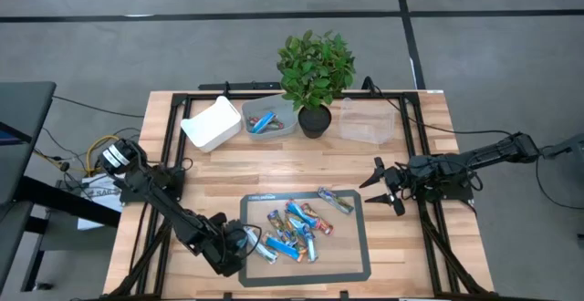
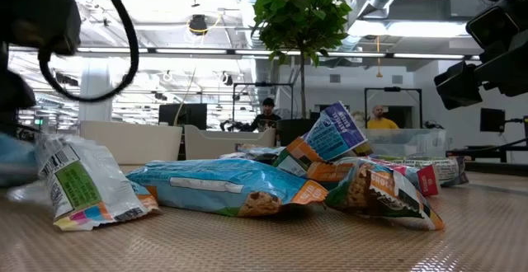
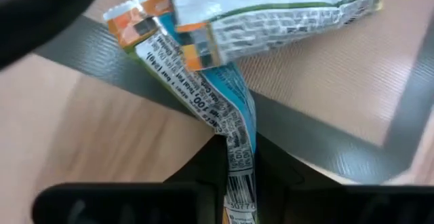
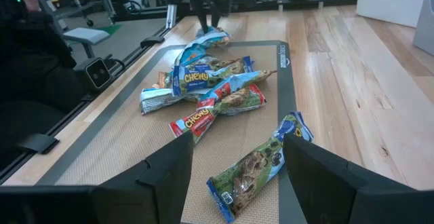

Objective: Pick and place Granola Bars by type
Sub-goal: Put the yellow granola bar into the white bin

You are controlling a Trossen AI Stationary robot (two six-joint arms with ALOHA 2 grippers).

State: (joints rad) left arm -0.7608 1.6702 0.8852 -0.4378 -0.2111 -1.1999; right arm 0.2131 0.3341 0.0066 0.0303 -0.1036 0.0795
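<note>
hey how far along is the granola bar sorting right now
Early on. One tub behind the mat already holds what look like a couple of bars; the clear tub and white tub look empty. In hand: the left gripper is shut on a blue-wrapped bar at the mat's left edge. The right gripper waits open beside the mat. Left: the pile on the mat.

We see an open-plan lab or office: exposed ceiling ducts (image 2: 396, 0), monitors (image 2: 183, 114), seated people (image 2: 267, 114) beyond our counter (image 1: 274, 169).
</note>
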